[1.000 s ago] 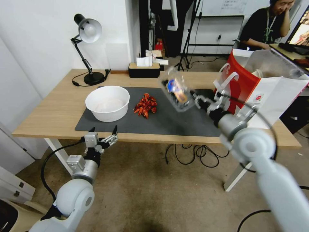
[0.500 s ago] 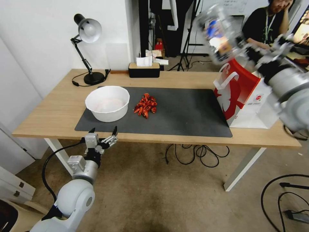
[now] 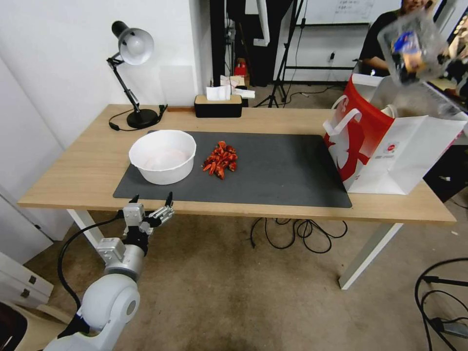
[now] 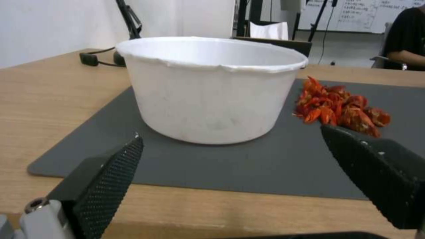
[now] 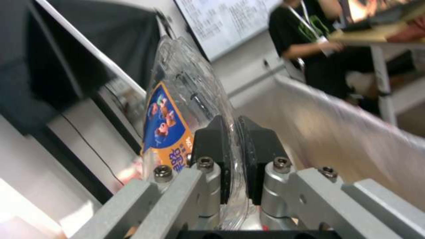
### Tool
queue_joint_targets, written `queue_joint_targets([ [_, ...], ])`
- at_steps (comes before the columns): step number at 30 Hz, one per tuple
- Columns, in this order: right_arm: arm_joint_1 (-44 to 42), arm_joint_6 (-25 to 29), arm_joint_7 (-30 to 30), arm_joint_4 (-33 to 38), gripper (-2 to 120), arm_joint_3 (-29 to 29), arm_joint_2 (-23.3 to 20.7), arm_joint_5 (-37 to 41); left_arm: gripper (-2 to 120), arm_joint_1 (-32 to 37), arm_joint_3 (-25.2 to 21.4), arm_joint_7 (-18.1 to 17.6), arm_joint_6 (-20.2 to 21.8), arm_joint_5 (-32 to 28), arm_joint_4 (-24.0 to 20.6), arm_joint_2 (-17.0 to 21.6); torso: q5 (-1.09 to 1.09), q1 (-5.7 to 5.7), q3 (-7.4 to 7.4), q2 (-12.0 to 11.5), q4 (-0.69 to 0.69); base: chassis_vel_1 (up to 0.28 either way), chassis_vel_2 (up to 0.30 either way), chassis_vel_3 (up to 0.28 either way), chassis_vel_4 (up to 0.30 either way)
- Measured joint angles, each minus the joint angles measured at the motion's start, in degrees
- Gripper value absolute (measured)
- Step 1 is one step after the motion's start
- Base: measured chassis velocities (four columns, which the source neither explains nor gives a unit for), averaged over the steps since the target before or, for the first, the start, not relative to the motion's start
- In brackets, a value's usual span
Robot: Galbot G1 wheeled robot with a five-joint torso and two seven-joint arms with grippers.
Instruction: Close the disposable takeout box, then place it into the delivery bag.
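We can read no text for certain. The disposable takeout box [image 5: 186,109] carries a blue-and-orange label [image 5: 166,127] with cartoon figures and a few white characters, too blurred to make out. The delivery bag [image 3: 390,146] bears a small round red logo [image 3: 391,146], its lettering too small to tell. The whiteboard [image 5: 221,23] behind has illegible handwriting.

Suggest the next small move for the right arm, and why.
Probably lower the box straight down into the bag. The right hand is shut on the box's edge, holding it in the air above the bag's open top, so the lid step looks done. The left hand waits open at the table's near edge.
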Motion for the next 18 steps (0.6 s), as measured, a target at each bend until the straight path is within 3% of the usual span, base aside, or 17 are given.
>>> queue_joint_targets([
  [7, -2.21, -2.26, 1.76, 0.27, 5, 1.20, 0.54, 0.12, 100, 0.57, -0.22, -0.15, 0.00, 0.11, -0.50, 0.00, -0.01, 0.00, 0.00, 0.00, 0.01, 0.000, 0.000, 0.000, 0.000],
  [15, -2.54, -3.22, 1.76, 0.25, 33, 1.53, 0.55, 0.25, 100, 0.84, -0.26, -0.35, 0.00, 0.28, -0.79, -0.16, -0.02, 0.00, -0.01, 0.00, 0.01, 0.000, 0.000, 0.000, 0.000],
  [18, -2.21, -3.13, 1.50, 0.29, 48, 1.53, 0.74, 0.25, 100, 0.88, -0.27, -0.46, 0.00, 0.30, -0.83, -0.16, -0.01, 0.00, -0.01, 0.00, 0.01, 0.000, 0.000, 0.000, 0.000],
])
